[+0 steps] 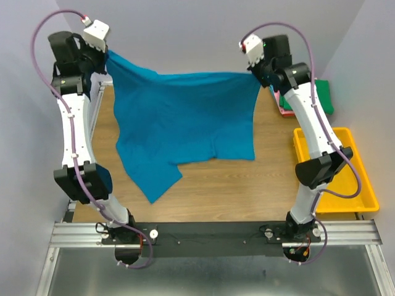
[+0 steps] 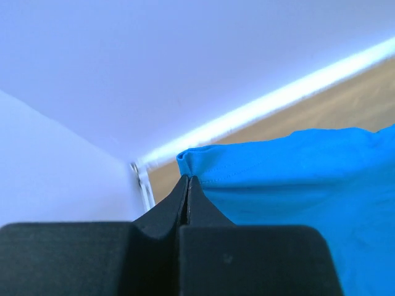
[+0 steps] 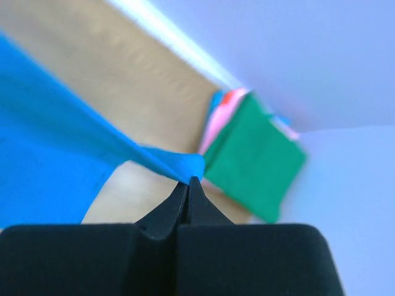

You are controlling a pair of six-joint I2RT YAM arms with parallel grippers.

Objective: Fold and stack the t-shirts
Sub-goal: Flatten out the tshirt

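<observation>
A teal-blue t-shirt (image 1: 185,123) hangs stretched between both arms above the wooden table (image 1: 216,185), its lower part draping down onto the wood. My left gripper (image 1: 105,58) is shut on the shirt's upper left corner (image 2: 197,163); its jaws (image 2: 187,180) are pressed together on the cloth edge. At the upper right, my right gripper (image 1: 258,73) is shut on the other corner (image 3: 185,166), jaws (image 3: 190,180) closed on a bunched fold. A folded dark green t-shirt (image 3: 256,154) lies on pink ones (image 3: 219,120) at the far right (image 1: 321,95).
A yellow plastic tray (image 1: 364,191) stands at the table's right edge, beside my right arm. White walls enclose the table at the back and on both sides. A metal rail (image 1: 216,231) runs along the near edge, carrying both arm bases.
</observation>
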